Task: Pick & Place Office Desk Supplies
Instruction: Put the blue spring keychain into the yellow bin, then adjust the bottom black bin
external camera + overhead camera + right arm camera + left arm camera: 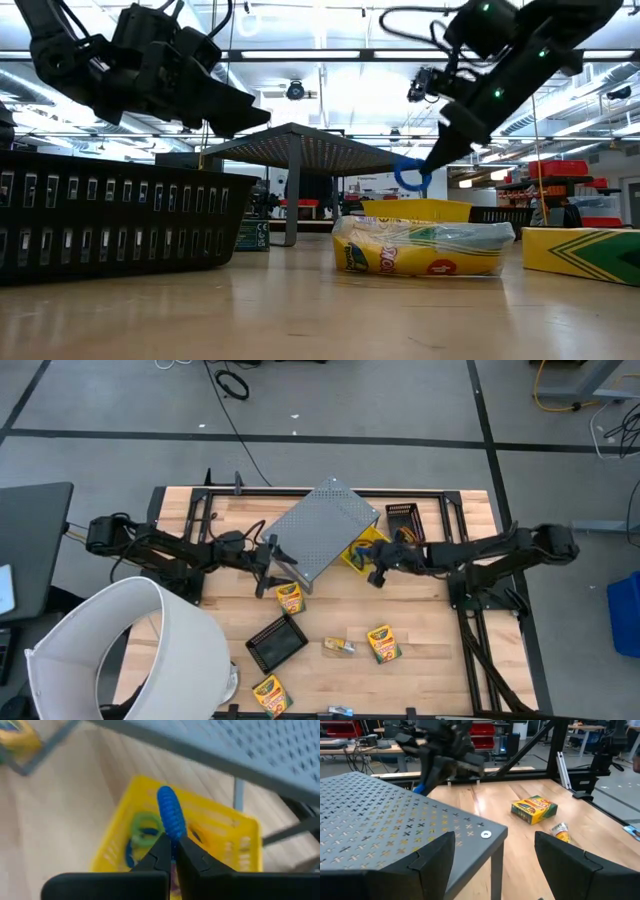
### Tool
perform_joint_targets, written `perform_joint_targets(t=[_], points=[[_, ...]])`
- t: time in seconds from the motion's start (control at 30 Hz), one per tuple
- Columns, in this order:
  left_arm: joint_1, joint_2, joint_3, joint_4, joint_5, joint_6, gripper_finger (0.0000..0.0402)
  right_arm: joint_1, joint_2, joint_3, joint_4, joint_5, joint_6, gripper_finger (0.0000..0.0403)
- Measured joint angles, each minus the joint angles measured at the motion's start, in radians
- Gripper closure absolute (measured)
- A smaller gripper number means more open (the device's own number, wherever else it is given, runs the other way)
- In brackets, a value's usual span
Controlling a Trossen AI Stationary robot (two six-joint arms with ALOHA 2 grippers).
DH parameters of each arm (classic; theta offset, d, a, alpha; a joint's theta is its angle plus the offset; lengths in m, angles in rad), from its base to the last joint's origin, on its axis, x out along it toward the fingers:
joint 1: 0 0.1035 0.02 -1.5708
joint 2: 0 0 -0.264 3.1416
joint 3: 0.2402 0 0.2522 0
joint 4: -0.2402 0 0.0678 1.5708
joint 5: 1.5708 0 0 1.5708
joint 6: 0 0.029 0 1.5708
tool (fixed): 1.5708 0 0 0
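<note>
My right gripper (172, 845) is shut on a blue coiled elastic loop (170, 812) above a yellow basket (235, 837). Green and blue loops (142, 830) lie inside that basket. In the high view this gripper (378, 567) hovers at the basket (357, 552), next to a grey perforated shelf (325, 530). My left gripper (495, 840) is open at the shelf's near corner (485, 834), one finger on either side; no touch shows. Crayon boxes (289, 598) (382, 643) (268, 693) and a small packet (338, 647) lie on the table. My right gripper pinches the blue loop between its two fingertips (161, 847), at one spot of its coil (173, 834). The fingers slant down from the table's right side. The loop (408, 175) sits at the fingertips, lifted clear above the yellow basket (420, 210).
A black tray (277, 642) sits near the table's middle, and a black basket (403, 518) stands at the far edge. A big white cylinder (130, 650) fills the near left corner. The shelf stands on thin legs (496, 870) between the two arms.
</note>
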Motion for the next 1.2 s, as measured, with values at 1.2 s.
perform_joint_targets(t=[1.2], points=[[-0.007,0.002,0.000,-0.038,-0.013,0.011,0.0128,0.016,0.017,0.091,-0.222,-0.269,-0.076,0.0238]])
